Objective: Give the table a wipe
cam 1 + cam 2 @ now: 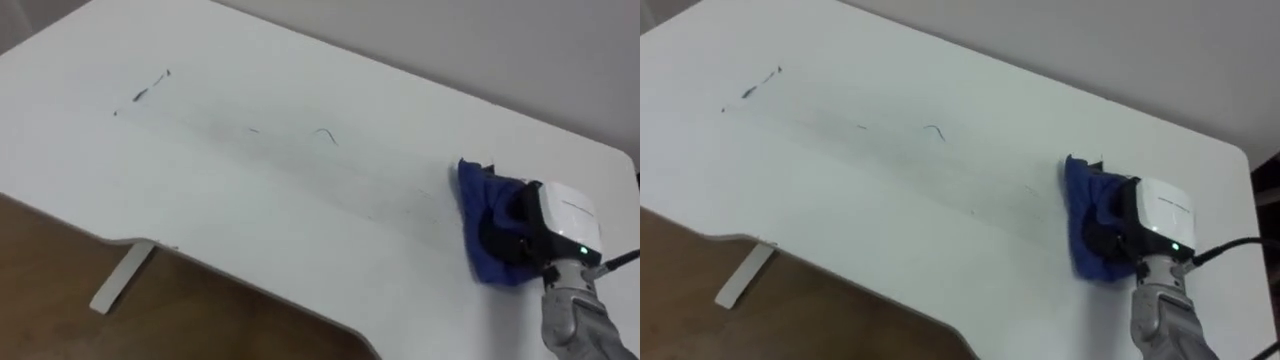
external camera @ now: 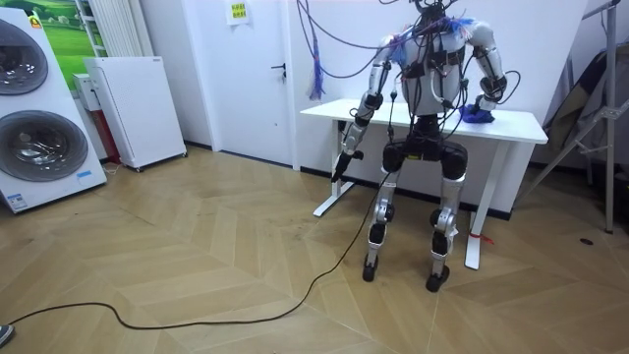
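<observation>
Right hand (image 1: 545, 228) sits on the blue cloth (image 1: 485, 215), fingers curled into it, near the worktop's (image 1: 300, 220) right edge. Dark scribbles (image 1: 150, 88) toward the left end and a mid-worktop squiggle (image 1: 325, 134) are unwiped, so part of the job looks undone. Left hand (image 2: 342, 164) hangs by the left edge; grip can't be told.

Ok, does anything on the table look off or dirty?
Yes: dark scribbles near the table's far left corner and a small curved mark mid-table stand out on the white top. The blue cloth under the right hand lies at the right end, apart from both. Nothing spilled or damaged.
</observation>
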Controlling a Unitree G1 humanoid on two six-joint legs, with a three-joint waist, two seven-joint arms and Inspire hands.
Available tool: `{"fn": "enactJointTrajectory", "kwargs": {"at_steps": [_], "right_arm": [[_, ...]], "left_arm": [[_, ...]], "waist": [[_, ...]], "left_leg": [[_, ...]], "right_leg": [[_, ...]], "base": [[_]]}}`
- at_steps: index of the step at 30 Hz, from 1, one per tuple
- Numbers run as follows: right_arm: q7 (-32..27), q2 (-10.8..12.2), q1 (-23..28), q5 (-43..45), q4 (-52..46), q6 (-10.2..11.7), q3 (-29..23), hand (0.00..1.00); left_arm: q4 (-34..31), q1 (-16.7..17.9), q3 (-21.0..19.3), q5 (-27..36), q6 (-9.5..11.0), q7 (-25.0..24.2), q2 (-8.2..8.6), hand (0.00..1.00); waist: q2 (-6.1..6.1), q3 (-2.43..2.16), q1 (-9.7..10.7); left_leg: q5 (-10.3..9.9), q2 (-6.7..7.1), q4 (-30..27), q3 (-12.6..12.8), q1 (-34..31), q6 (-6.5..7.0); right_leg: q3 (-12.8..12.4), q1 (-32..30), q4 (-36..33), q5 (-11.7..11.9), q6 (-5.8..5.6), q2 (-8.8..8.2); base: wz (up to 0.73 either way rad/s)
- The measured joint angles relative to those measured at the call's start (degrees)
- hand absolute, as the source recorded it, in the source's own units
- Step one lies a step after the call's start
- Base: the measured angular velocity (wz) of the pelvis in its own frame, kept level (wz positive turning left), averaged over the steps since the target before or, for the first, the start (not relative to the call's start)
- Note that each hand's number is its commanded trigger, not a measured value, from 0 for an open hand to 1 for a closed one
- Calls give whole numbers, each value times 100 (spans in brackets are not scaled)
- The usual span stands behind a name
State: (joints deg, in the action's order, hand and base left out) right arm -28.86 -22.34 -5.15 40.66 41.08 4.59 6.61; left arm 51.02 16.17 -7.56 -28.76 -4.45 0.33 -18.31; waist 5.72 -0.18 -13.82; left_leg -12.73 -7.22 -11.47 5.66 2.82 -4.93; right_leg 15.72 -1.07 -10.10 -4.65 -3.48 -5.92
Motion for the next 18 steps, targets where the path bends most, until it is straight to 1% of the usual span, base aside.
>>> {"fn": "enactJointTrajectory", "kwargs": {"at_steps": [1,2,3,4,5,6,7,8,9,11,13,16,17,18], "right_arm": [[5,0,-14,-2,0,5,3,100],[55,0,-36,-12,-101,-5,-4,98],[148,0,-51,-13,-238,-52,-5,100],[173,0,-50,-11,-303,-69,-5,100],[225,0,-49,-10,-411,-86,-1,100],[251,0,-49,-11,-462,-90,-3,92],[324,-1,-48,-6,-572,-91,-3,63],[391,-1,-37,0,-664,-92,-4,23],[425,-1,-17,1,-750,-110,-3,0],[551,2,55,50,-1035,-239,1,0],[590,-2,133,52,-1203,-335,5,0],[588,-4,309,41,-1382,-353,96,0],[586,1,376,40,-1464,-353,129,0],[577,3,423,37,-1514,-345,130,0]], "left_arm": [[0,-1,27,-7,-1,4,9,0],[-10,15,56,-12,-13,8,53,0],[-33,58,59,-14,-26,8,132,0],[-48,96,73,-9,-28,8,164,0],[-109,128,108,-6,-28,7,214,0],[-144,161,112,-7,-30,7,240,0],[-224,229,110,-7,-30,6,287,0],[-255,291,102,-12,-30,7,342,0],[-260,309,101,-15,-31,6,370,0],[-351,334,103,-5,-32,6,471,0],[-426,348,104,-7,-37,7,506,0],[-501,341,161,-3,-37,7,511,0],[-500,337,214,20,-37,8,512,0],[-499,330,220,52,-36,8,518,0]], "waist": [[-15,0,0],[-60,12,4],[-123,9,9],[-156,11,18],[-216,17,78],[-242,17,92],[-295,25,103],[-342,20,103],[-358,20,107],[-371,26,115],[-356,19,103],[-316,20,105],[-318,32,109],[-316,32,118]], "left_leg": [[-1,0,-3,0,6,-1],[-7,0,9,4,37,2],[-12,0,37,41,64,5],[-12,2,73,46,75,6],[-12,3,107,48,93,7],[-11,3,122,48,108,7],[-11,3,172,48,157,7],[-11,3,201,47,193,8],[-11,2,205,47,199,8],[-10,2,223,64,251,9],[-10,1,268,65,289,9],[-10,-1,296,69,332,9],[-11,-1,324,69,385,9],[-12,0,327,68,391,10]], "right_leg": [[0,-3,-15,3,5,0],[5,-21,-67,5,7,0],[4,-42,-78,12,17,0],[4,-45,-80,13,19,0],[4,-45,-87,13,19,0],[1,-46,-87,13,19,5],[-3,-46,-87,13,19,17],[-22,-48,-84,12,20,31],[-28,-50,-80,12,20,35],[-85,-59,-78,12,20,53],[-135,-63,-69,12,20,72],[-143,-69,-68,12,20,81],[-142,-47,-67,12,20,86],[-142,-41,-67,12,20,86]], "base": [[-6],[-16],[-20],[-15],[-6],[-11],[-18],[-17],[-13],[-13],[-12],[-9],[-12],[-6]]}}
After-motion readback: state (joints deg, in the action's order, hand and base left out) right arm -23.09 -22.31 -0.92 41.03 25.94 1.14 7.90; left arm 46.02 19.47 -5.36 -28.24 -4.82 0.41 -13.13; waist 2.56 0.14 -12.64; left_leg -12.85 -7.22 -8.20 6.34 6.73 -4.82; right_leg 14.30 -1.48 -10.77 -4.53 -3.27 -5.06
